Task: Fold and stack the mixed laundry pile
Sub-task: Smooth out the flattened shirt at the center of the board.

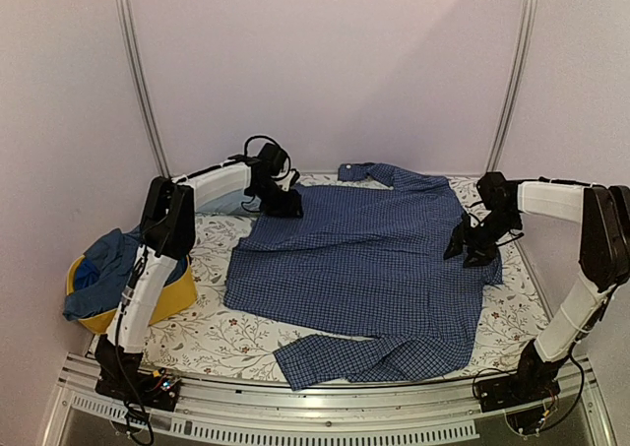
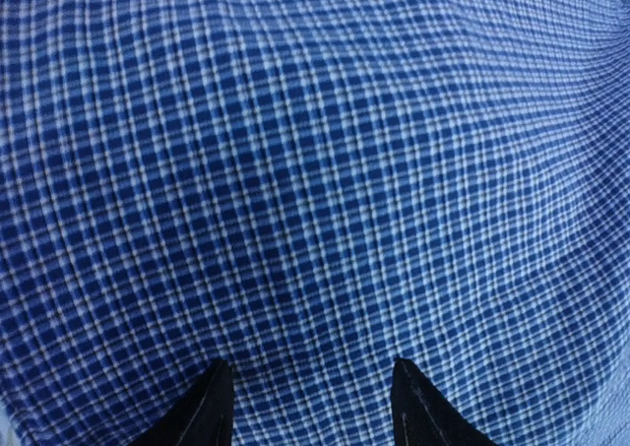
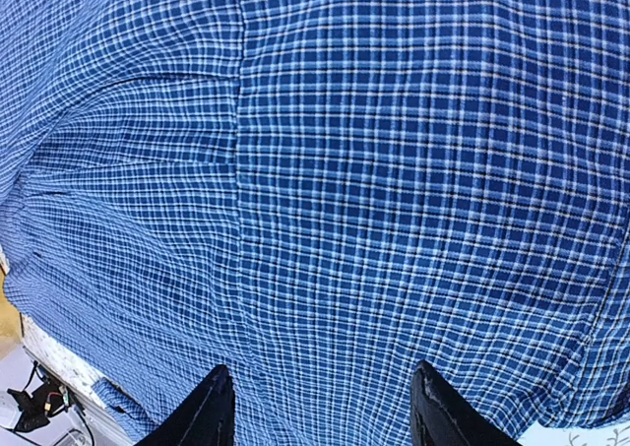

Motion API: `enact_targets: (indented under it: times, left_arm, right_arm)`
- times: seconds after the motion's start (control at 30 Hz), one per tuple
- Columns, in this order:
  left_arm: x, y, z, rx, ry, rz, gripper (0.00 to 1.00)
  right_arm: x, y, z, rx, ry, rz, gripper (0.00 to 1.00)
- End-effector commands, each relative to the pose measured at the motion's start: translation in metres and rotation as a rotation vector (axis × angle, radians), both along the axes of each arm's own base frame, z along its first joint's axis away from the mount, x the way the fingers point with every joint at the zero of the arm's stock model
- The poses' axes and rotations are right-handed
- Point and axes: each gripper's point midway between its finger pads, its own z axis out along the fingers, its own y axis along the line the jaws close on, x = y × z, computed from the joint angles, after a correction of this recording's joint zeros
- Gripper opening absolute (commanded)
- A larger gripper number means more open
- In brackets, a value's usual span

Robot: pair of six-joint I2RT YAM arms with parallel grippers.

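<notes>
A navy-and-white checked collared shirt (image 1: 364,269) lies spread flat on the floral table cover (image 1: 212,328), collar at the right side and one sleeve folded across near the front edge. My left gripper (image 1: 282,204) rests at the shirt's far left corner. In its wrist view the shirt (image 2: 315,170) fills the frame and the gripper (image 2: 310,392) is open, tips apart just above the cloth. My right gripper (image 1: 474,249) is at the shirt's right edge. It is open over the checked fabric (image 3: 413,170), next to a vertical seam (image 3: 241,220). More of the laundry pile, darker blue clothes (image 1: 103,269), hangs from the basket.
The yellow fabric basket (image 1: 177,298) stands at the table's left edge beside the left arm. Two metal poles (image 1: 143,82) rise at the back against the wall. A metal rail (image 1: 325,407) runs along the front edge. Cables (image 3: 34,402) show past the table's side in the right wrist view.
</notes>
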Motion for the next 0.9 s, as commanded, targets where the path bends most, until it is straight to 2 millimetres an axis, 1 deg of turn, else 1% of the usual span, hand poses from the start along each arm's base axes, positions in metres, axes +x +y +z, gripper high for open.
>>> enact_targets:
  times: [0.0, 0.07, 0.13, 0.2, 0.27, 0.3, 0.33, 0.4, 0.47, 0.5, 0.53, 0.6, 0.67, 0.7, 0.73, 0.83, 0.87]
  left_arm:
    - [-0.001, -0.001, -0.043, 0.075, 0.058, -0.01, 0.52]
    - [0.007, -0.002, -0.055, 0.039, 0.064, 0.015, 0.52]
    - [0.02, -0.005, -0.059, -0.012, 0.056, 0.038, 0.52]
    - [0.036, -0.01, -0.056, -0.096, 0.029, 0.054, 0.53]
    - [0.057, -0.014, -0.044, -0.207, -0.011, 0.086, 0.55]
    - [0.068, -0.016, -0.035, -0.253, -0.046, 0.095, 0.56]
    - [0.081, -0.014, -0.024, -0.297, -0.081, 0.114, 0.58]
    - [0.103, -0.01, 0.005, -0.367, -0.168, 0.138, 0.61]
    - [0.12, -0.002, 0.043, -0.404, -0.258, 0.157, 0.63]
    - [0.125, 0.003, 0.062, -0.415, -0.295, 0.162, 0.64]
    - [0.128, 0.007, 0.089, -0.422, -0.337, 0.163, 0.66]
    - [0.125, 0.013, 0.127, -0.407, -0.396, 0.149, 0.73]
    - [0.116, 0.019, 0.155, -0.382, -0.424, 0.134, 0.77]
    - [0.109, 0.023, 0.159, -0.361, -0.419, 0.136, 0.79]
    - [0.102, 0.026, 0.169, -0.343, -0.422, 0.135, 0.82]
    - [0.077, 0.042, 0.178, -0.277, -0.406, 0.148, 0.9]
    - [0.065, 0.047, 0.167, -0.245, -0.382, 0.145, 0.94]
  right_arm:
    - [0.003, 0.01, 0.01, 0.055, -0.018, 0.03, 0.59]
    - [-0.002, 0.012, 0.007, 0.063, -0.004, 0.037, 0.59]
    - [-0.003, 0.01, 0.004, 0.054, 0.003, 0.035, 0.59]
    - [0.0, 0.01, 0.003, 0.05, 0.004, 0.04, 0.59]
    - [0.004, 0.012, -0.001, 0.055, 0.01, 0.045, 0.58]
    - [0.006, 0.013, -0.001, 0.062, 0.01, 0.044, 0.58]
    - [0.008, 0.014, -0.002, 0.065, 0.016, 0.047, 0.57]
    - [0.011, 0.016, -0.002, 0.073, 0.018, 0.058, 0.57]
    - [0.014, 0.018, 0.0, 0.086, 0.009, 0.069, 0.57]
    - [0.014, 0.019, -0.001, 0.092, 0.011, 0.073, 0.56]
    - [0.013, 0.02, -0.004, 0.094, 0.02, 0.075, 0.56]
    - [0.01, 0.017, -0.017, 0.079, 0.055, 0.072, 0.57]
    - [0.009, 0.009, -0.032, 0.073, 0.092, 0.049, 0.57]
    - [0.009, 0.003, -0.042, 0.072, 0.117, 0.031, 0.57]
    - [0.012, -0.002, -0.048, 0.065, 0.126, 0.014, 0.57]
    - [0.019, -0.03, -0.062, 0.014, 0.135, -0.04, 0.57]
    - [0.022, -0.043, -0.068, 0.009, 0.145, -0.061, 0.57]
